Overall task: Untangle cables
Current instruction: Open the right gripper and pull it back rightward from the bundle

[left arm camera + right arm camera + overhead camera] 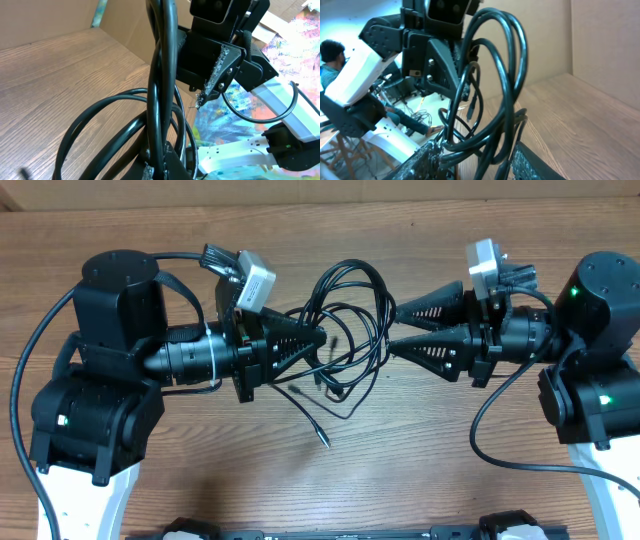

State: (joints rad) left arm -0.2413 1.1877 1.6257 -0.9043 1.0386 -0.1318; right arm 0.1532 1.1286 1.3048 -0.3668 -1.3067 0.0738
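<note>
The thin black cables (pixel 352 290) hang in a tangled bunch of loops in the air above the table's middle, between my two grippers. One loose end with a small plug tip (pixel 324 441) trails toward the front. My left gripper (pixel 320 338) is shut on several strands at the tangle's left side. In the left wrist view some strands rise straight up from the shut jaws (pixel 163 167). My right gripper (pixel 392 330) is open, and its fingers straddle the tangle's right side. In the right wrist view several loops (pixel 492 90) pass between the spread fingers (pixel 479 164).
The wooden table (pixel 420 470) runs under both arms. A cardboard wall (pixel 300 192) stands along the back edge. Thicker black arm cables hang at the left (pixel 25 380) and at the right (pixel 500 455). The two grippers face each other closely.
</note>
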